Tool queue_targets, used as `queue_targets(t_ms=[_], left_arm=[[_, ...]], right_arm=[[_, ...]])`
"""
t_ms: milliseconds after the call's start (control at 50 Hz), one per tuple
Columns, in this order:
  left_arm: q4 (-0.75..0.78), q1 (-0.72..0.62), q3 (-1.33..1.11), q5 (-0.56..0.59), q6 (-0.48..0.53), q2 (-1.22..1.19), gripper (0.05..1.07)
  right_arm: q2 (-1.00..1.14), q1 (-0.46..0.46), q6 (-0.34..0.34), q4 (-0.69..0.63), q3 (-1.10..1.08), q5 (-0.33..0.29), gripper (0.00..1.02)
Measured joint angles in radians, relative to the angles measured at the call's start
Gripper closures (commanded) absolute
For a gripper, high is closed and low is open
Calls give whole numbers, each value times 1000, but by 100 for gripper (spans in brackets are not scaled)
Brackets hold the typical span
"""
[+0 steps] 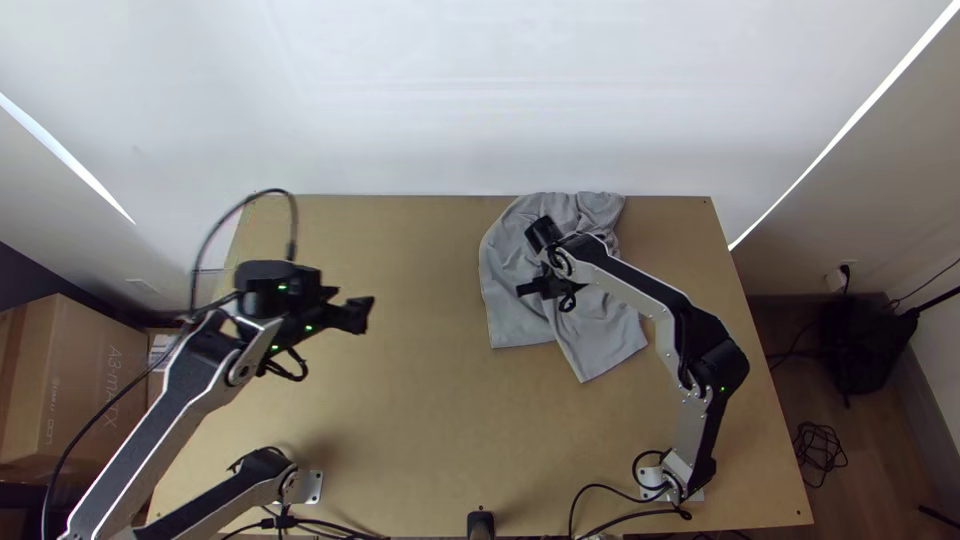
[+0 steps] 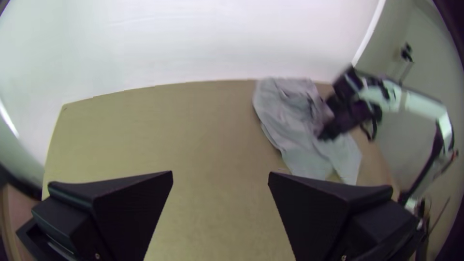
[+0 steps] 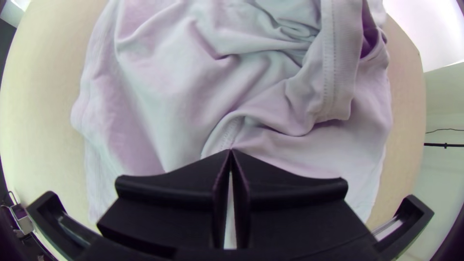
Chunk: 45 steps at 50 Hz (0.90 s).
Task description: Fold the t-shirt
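In the top view my left gripper (image 1: 358,314) is over the left part of the table, away from the cloth; its fingers stand wide apart in the left wrist view (image 2: 220,175), nothing between them. My right gripper (image 1: 530,289) is over the middle of the grey t-shirt (image 1: 520,320). The right wrist view has the fingertips of this gripper (image 3: 231,151) together beside a curved seam, with no cloth visible between them. The t-shirt (image 3: 164,96) lies rumpled, bunched toward the table's far edge, two flatter parts toward the near side. It also appears in the left wrist view (image 2: 290,121).
The wooden table (image 1: 420,400) has bare surface left of and in front of the cloth. A white wall (image 1: 450,100) rises behind its far edge. Black cables (image 1: 600,490) lie at the near edge, and a cardboard box (image 1: 80,380) stands beyond the left side.
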Motion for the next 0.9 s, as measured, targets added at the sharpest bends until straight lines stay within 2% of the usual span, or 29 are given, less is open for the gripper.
queue_targets(t_ms=[160, 320, 640, 900], left_arm=[[8, -99, 0, -1, 127, 106, 11], [25, -166, 4, -1, 200, 212, 11], [169, -299, 53, 0, 218, 458, 11], [194, -388, 148, -1, 218, 629, 11]], right_arm=[[-54, -33, 0, 0, 0, 0, 100], [-107, -55, 1, -2, 0, 0, 100], [-211, -100, 1, -3, -52, 0, 100], [-278, -149, 1, -3, -100, 0, 100]])
